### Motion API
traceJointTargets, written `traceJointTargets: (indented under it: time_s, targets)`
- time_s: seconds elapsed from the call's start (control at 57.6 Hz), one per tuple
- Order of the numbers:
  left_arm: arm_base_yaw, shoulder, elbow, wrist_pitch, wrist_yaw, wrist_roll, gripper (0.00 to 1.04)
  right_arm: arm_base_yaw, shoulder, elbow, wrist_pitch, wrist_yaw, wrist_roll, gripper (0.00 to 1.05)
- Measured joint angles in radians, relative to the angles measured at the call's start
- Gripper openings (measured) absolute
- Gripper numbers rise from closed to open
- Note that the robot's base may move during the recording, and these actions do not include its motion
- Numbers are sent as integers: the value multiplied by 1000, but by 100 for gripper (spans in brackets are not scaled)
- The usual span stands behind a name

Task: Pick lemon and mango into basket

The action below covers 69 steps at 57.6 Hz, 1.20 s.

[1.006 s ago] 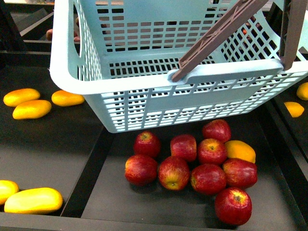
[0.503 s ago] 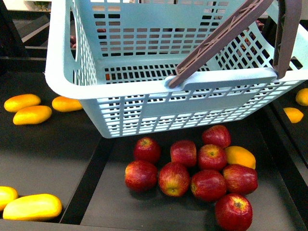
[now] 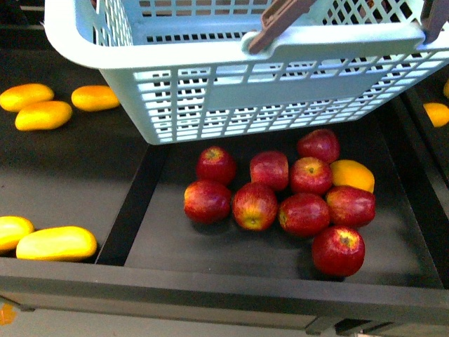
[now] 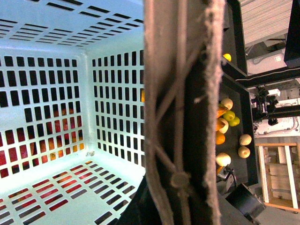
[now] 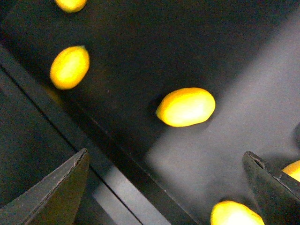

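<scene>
The pale turquoise basket (image 3: 210,91) is seen across the top of the front view. Its slotted near wall is turned toward the camera, and its brown handle (image 3: 277,21) rises from the rim. It is placed over the far edge of the middle compartment of the dark table (image 3: 210,288); whether its floor touches the table cannot be told.

Nine red apples (image 3: 255,206) are clustered just in front of it, most of them touching. A yellow-orange fruit (image 3: 352,175) is pressed against the right side of the cluster.

In the left compartment, three mangoes (image 3: 43,115) are laid near the basket's left corner. Two more yellow fruits are found at the near edge of that compartment.

In the right wrist view, the right claw (image 5: 165,154) is spread wide open, with nothing held between its dark fingers (image 5: 56,192). A lemon (image 5: 186,107) is seen lying on the table beyond them, untouched. Further lemons are scattered well apart around it.

The left wrist view is filled by the ribbed handle, seen very close, with the basket's slotted walls and floor behind it. Red is glimpsed through the slots. The left claw cannot be made out there, so it cannot be told whether it is open or closed.
</scene>
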Motion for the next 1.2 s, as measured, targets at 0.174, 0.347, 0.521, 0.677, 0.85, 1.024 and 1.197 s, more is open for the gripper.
traceJointTargets:
  time_s: [0.174, 0.347, 0.521, 0.677, 0.85, 1.024, 1.197]
  targets:
    - [0, 0, 0, 0, 0, 0, 5, -22, 212, 166, -114, -40, 233, 96]
    - [0, 0, 0, 0, 1, 0, 5, -22, 316, 235, -169, -39, 394, 96]
    - [0, 0, 0, 0, 0, 0, 5, -22, 378, 293, -178, -42, 481, 96]
    - [0, 0, 0, 0, -2, 0, 5, -29, 428, 383, -207, -44, 516, 96]
    - [0, 0, 0, 0, -2, 0, 5, -38, 469, 448, -238, -38, 516, 96]
    - [0, 0, 0, 0, -1, 0, 5, -47, 508, 510, -266, -30, 514, 96]
    - [0, 0, 0, 0, -3, 0, 5, -48, 546, 574, -284, -25, 509, 96]
